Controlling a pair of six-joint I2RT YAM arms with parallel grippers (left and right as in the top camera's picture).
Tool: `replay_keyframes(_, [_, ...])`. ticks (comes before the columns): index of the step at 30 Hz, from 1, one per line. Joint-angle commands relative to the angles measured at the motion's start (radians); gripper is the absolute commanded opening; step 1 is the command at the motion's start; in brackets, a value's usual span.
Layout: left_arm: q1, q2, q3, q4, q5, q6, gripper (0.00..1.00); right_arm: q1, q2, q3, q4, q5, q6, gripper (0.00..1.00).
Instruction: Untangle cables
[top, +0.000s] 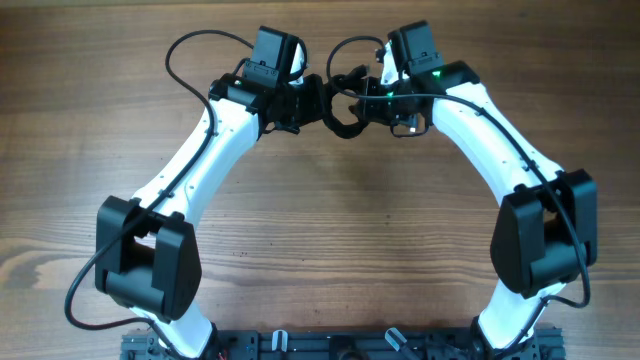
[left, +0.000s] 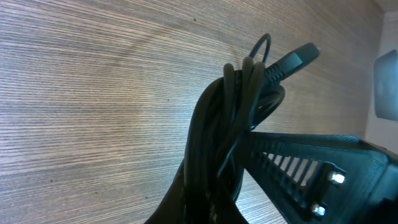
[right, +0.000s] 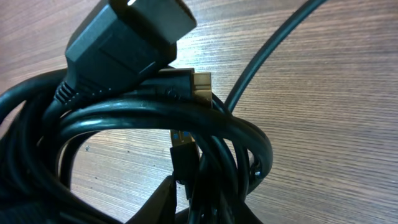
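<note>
A tangled bundle of black cables (top: 338, 105) hangs between my two grippers near the far middle of the table. My left gripper (top: 305, 100) is shut on the bundle's left side; in the left wrist view the cables (left: 217, 137) rise from my jaws (left: 208, 208) and a black plug (left: 292, 61) sticks out at the top. My right gripper (top: 372, 97) is closing on the right side; in the right wrist view cable loops (right: 155, 118) wrap around my jaws (right: 205, 208), with a big black plug (right: 124, 37) and a small gold-tipped connector (right: 198, 84).
The wooden table (top: 330, 230) lies below. The arms' own thicker black wires arc at the far left (top: 185, 50) and far middle (top: 345, 45). The right gripper's ribbed black body (left: 311, 165) fills the left wrist view's lower right.
</note>
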Motion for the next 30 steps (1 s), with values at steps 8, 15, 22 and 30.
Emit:
replay_keyframes(8, [-0.003, -0.02, 0.014, 0.018, 0.013, -0.01, 0.04, 0.037, 0.047, -0.035, -0.002, 0.006, 0.056, 0.17])
replay_keyframes(15, [-0.003, -0.02, 0.014, 0.018, 0.013, -0.01, 0.04, 0.047, 0.072, -0.04, 0.003, 0.005, 0.072, 0.09])
replay_keyframes(22, [-0.003, -0.02, 0.014, 0.018, 0.013, -0.01, 0.04, 0.039, 0.068, -0.037, 0.008, -0.055, 0.027, 0.04])
replay_keyframes(30, [-0.003, -0.02, 0.014, 0.017, 0.006, -0.01, 0.04, -0.051, -0.15, -0.025, -0.003, -0.301, -0.124, 0.04])
